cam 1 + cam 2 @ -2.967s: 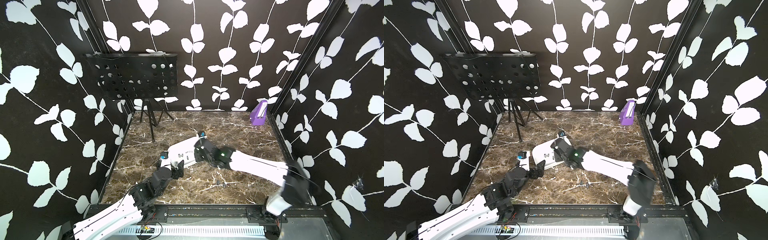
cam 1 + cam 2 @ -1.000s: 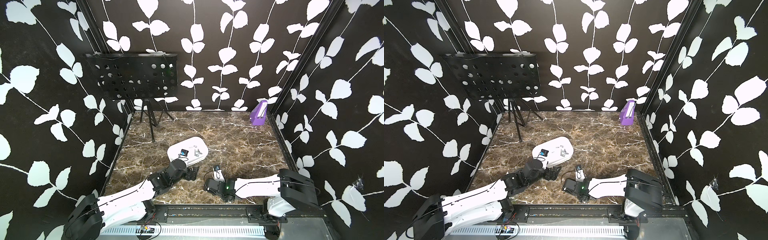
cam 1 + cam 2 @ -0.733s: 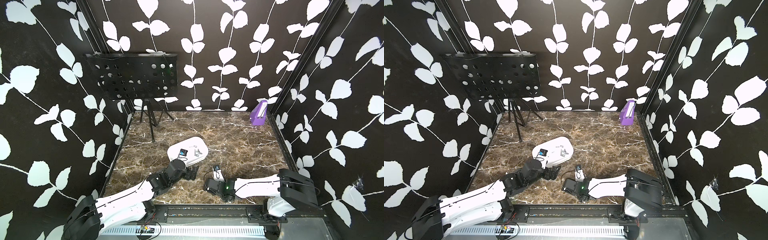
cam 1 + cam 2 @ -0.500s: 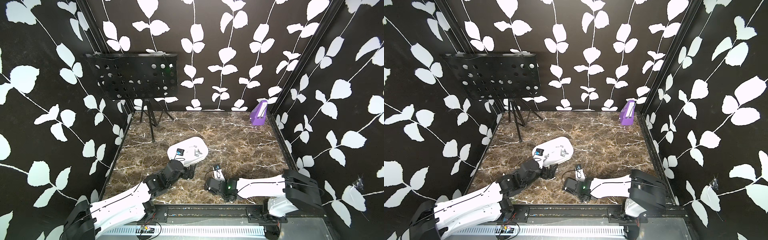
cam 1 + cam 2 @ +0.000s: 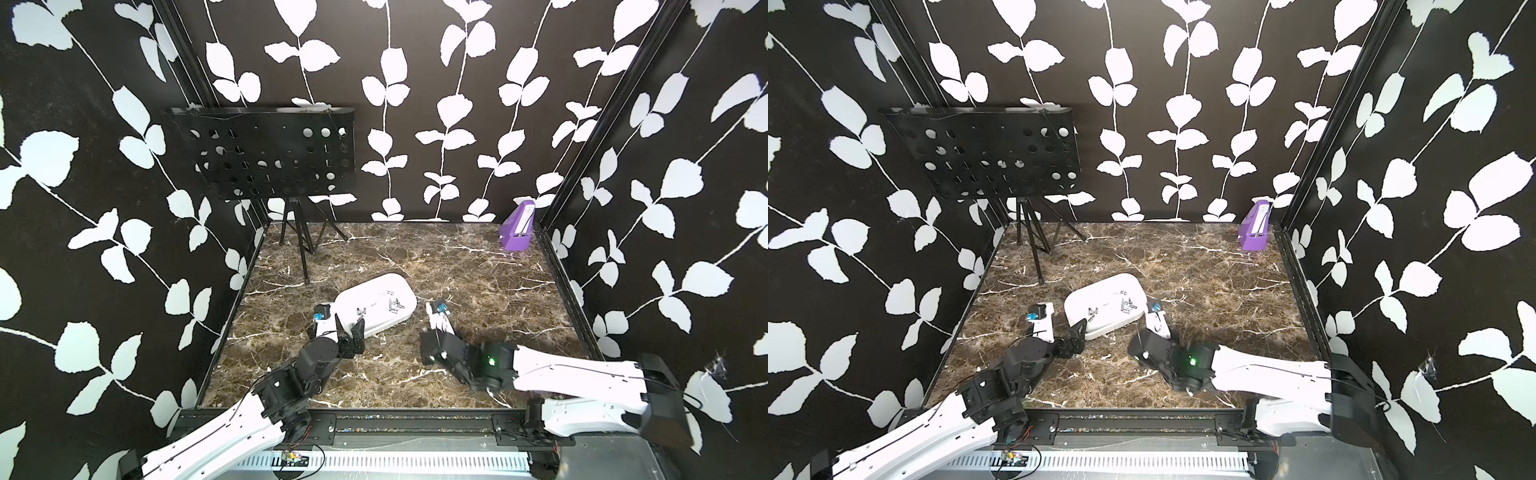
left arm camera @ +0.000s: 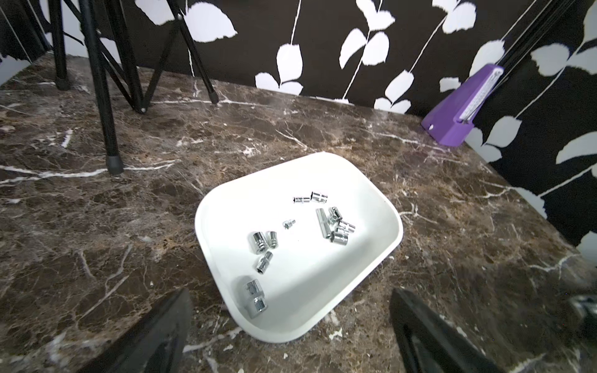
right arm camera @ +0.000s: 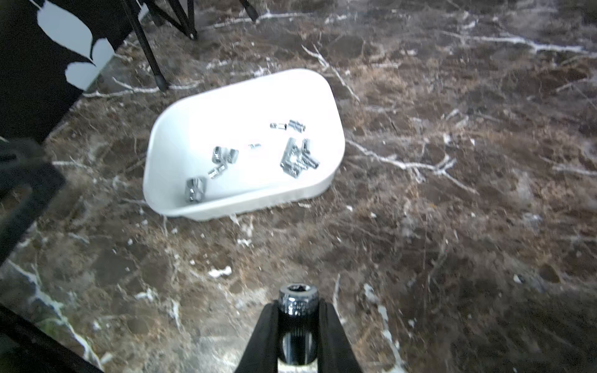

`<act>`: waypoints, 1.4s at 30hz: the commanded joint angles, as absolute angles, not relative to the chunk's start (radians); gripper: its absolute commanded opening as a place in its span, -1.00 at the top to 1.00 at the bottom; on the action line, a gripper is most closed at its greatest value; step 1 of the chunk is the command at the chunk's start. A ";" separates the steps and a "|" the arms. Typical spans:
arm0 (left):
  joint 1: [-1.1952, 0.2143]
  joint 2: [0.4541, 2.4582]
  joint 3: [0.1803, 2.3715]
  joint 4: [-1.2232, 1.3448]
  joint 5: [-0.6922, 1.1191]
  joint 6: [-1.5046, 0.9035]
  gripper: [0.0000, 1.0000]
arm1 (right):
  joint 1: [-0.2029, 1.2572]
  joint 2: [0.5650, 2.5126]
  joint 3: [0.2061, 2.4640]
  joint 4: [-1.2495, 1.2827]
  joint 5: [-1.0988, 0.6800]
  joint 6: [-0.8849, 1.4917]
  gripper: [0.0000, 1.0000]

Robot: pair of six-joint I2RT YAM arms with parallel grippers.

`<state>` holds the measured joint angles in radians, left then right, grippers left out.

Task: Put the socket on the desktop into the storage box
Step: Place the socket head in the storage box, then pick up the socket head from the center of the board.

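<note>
holds the socket point(image 7: 298, 306) in clenched right fingers point(image 7: 265, 336) short of the storage box point(image 7: 245, 203), with left fingers point(image 6: 155, 339) spread empty beside it; could drop it onto the counter point(image 7: 452, 226) through a seemingly shallow pinch or by clipping its wall.

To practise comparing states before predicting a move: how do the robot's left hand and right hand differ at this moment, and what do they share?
The left hand stands wide open and empty; the right hand is shut on a socket. The left hand sits at the near edge of the box; the right hand is apart from it, over the table. Both are black and face the box.
</note>
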<state>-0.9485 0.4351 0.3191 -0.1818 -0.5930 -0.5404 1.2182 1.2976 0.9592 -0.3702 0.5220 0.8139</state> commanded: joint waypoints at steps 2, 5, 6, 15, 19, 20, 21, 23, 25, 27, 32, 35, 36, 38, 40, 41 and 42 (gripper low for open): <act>-0.955 0.379 0.283 -0.201 -0.646 -0.554 -0.93 | 1.144 1.498 1.182 -0.336 0.459 0.680 0.87; -0.954 0.361 0.273 -0.198 -0.652 -0.557 -0.94 | 1.123 1.690 1.370 -0.367 0.453 0.620 0.87; -0.955 0.359 0.274 -0.199 -0.656 -0.557 -0.94 | 1.115 1.743 1.421 -0.381 0.440 0.609 0.87; -0.954 0.353 0.282 -0.225 -0.675 -0.568 -0.94 | 1.079 2.021 1.682 -0.436 0.443 0.611 0.81; -0.954 0.351 0.282 -0.229 -0.680 -0.571 -0.94 | 1.061 2.017 1.659 -0.406 0.407 0.632 0.68; -0.954 0.351 0.281 -0.230 -0.680 -0.573 -0.94 | 1.057 2.014 1.652 -0.402 0.404 0.636 0.62; -0.954 0.351 0.281 -0.229 -0.680 -0.572 -0.94 | 1.053 2.008 1.645 -0.401 0.403 0.641 0.52; -0.954 0.353 0.280 -0.228 -0.680 -0.574 -0.94 | 1.047 1.997 1.631 -0.399 0.403 0.645 0.40; -0.954 0.353 0.279 -0.228 -0.679 -0.574 -0.94 | 1.045 1.980 1.614 -0.399 0.400 0.647 0.29; -0.954 0.354 0.279 -0.224 -0.673 -0.574 -0.94 | 1.043 1.952 1.587 -0.398 0.400 0.652 0.22; -0.954 0.378 0.285 -0.182 -0.593 -0.534 -0.95 | 1.048 1.825 1.480 -0.418 0.406 0.673 0.21; -0.954 0.413 0.290 -0.150 -0.540 -0.527 -0.95 | 1.059 1.698 1.360 -0.447 0.429 0.710 0.21; -0.955 0.425 0.290 -0.131 -0.516 -0.521 -0.94 | 1.068 1.655 1.323 -0.451 0.440 0.719 0.21; -0.954 0.459 0.289 -0.084 -0.456 -0.507 -0.92 | 1.093 1.546 1.198 -0.467 0.465 0.755 0.20; -0.954 0.499 0.294 -0.047 -0.397 -0.499 -0.89 | 1.127 1.450 1.102 -0.488 0.488 0.795 0.19; -0.954 0.523 0.299 -0.030 -0.368 -0.493 -0.88 | 1.145 1.402 1.051 -0.502 0.504 0.823 0.19; -0.955 0.543 0.304 -0.018 -0.343 -0.490 -0.88 | 1.164 1.363 1.011 -0.515 0.519 0.848 0.19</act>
<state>-0.9485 0.5056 0.2867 -0.1009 -0.4553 -0.5201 1.1221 1.4311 1.1137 -0.4564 0.4572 0.7616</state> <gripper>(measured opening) 0.942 0.405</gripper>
